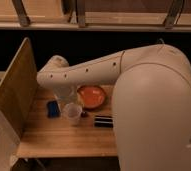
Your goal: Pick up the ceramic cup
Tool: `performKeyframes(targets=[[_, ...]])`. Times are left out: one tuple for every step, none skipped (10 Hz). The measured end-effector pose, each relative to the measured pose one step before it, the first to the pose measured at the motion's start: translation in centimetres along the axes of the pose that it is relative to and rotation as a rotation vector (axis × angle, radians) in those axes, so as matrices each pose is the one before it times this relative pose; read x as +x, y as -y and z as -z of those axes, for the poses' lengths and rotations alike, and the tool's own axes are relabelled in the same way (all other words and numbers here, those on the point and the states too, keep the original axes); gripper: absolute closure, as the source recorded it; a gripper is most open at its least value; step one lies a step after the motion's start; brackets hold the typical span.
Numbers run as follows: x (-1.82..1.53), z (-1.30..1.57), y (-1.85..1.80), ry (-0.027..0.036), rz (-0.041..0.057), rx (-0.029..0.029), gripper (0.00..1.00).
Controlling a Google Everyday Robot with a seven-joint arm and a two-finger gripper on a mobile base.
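**Camera view: pincer hangs over the cup, left of the plate**

Camera view shows the off-white cup [72, 114] standing upright on the wooden tabletop [64, 142], just left of the orange plate [91, 96] and a little nearer the camera than it. The pale arm [89, 70] reaches leftward behind the plate, bends, and drops the pincer [66, 100] down at the plate's left edge, right above the cup's rim. Whether the pincer touches the cup cannot be told, but it is partly spread.

A small blue block [53, 108] lies farther left of the plate, beyond the cup and apart from it. A black bar-shaped thing [103, 121] lies in front of the plate, toward the camera. A wooden board [14, 95] stands upright well to the left of the plate, along the tabletop's side. The robot's bulky body [154, 110] fills the space right of the plate.
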Motion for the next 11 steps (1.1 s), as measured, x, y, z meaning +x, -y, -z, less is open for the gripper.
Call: performKeyframes(targets=[[-0.099,-0.037,0.011,0.00109,0.00250,0.00204,0.35],[0.018,0.011,-0.040,-0.00002,0.00112,-0.00039,0.35],[-0.002,-0.037,0.108,-0.00064,-0.00159,0.00075,0.35],[-0.002,0.028,-0.061,0.00046,0.00146,0.00031,0.35],[-0.061,0.028,-0.064,0.00242,0.00225,-0.00177,0.35],[-0.204,0.048,-0.628,0.00881,0.01186,-0.01963,0.35],[-0.117,-0.211,-0.750,0.00285,0.01720,-0.01649,0.35],[-0.158,-0.460,-1.579,0.00154,0.03562,-0.03168,0.35],[-0.112,-0.541,-1.131,-0.00214,0.02951,-0.02197,0.35],[-0.100,-0.538,-0.673,-0.00350,0.02263,-0.01284,0.35],[-0.124,-0.878,-0.666,-0.01066,0.02394,-0.01731,0.35]])
